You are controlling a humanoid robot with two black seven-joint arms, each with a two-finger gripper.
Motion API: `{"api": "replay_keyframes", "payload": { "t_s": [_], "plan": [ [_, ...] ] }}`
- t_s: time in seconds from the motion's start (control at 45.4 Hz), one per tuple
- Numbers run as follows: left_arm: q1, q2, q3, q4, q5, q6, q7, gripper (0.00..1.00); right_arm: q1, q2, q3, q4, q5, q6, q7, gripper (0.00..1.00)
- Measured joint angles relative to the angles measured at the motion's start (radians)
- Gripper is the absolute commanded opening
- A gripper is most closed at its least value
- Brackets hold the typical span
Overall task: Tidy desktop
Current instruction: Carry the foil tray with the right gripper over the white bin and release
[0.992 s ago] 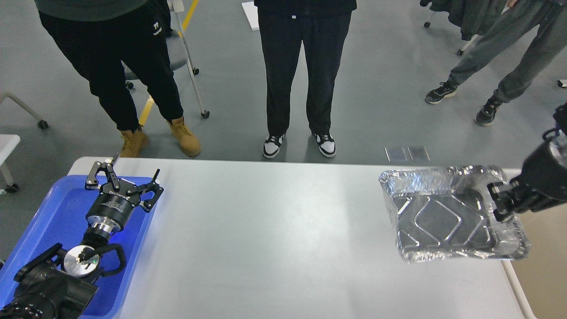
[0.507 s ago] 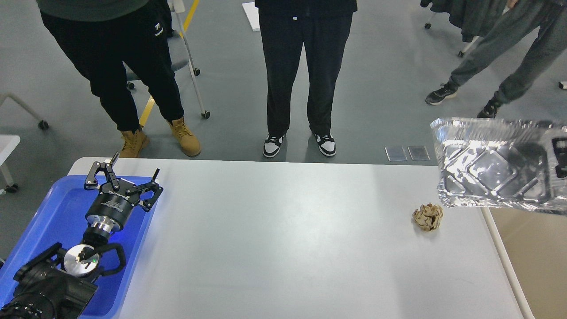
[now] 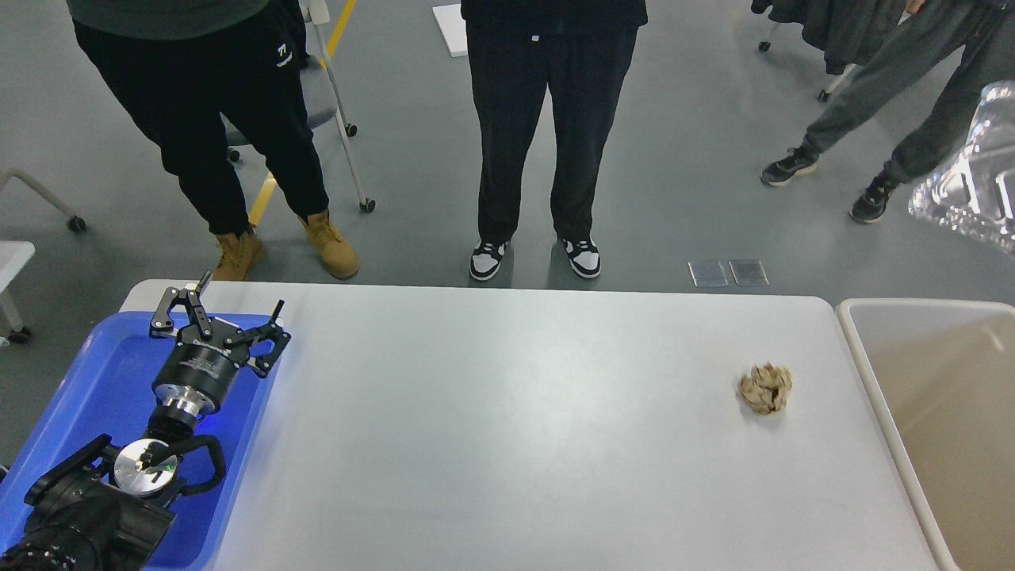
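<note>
Desktop (image 3: 507, 444): fills lower middle of view, long axis left-right, far edge toward three standing people. Crumpled tan paper ball (image 3: 766, 388) lies on right part of desktop, near beige bin (image 3: 944, 412) at right end. Blue tray (image 3: 95, 388) at left end. Left gripper (image 3: 220, 316) hovers over tray's far corner, fingers spread wide, holding nothing. Right gripper out of view. Shiny foil-like thing (image 3: 971, 186) at right edge, possibly tray; cropped.

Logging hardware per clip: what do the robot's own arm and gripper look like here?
Only the left arm shows: black, bulky segments with a silver disc joint and a looping black cable. A polished metal collar leads to a black cylindrical wrist with small white lettering. The left gripper has two black linkage fingers with silver pivots.
</note>
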Motion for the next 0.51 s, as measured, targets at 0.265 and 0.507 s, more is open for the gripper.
{"api": "replay_keyframes", "payload": {
  "t_s": [0.265,0.507],
  "plan": [
    [0.0,0.0,0.0,0.0,-0.001,0.0,0.0,1.0,-0.503,0.171,0.526,-0.467,0.113,-0.161,-0.001,0.0],
    [0.0,0.0,0.0,0.0,-0.001,0.0,0.0,1.0,-0.761,0.321,0.83,-0.721,0.143,-0.216,-0.006,0.0]
  ]
}}
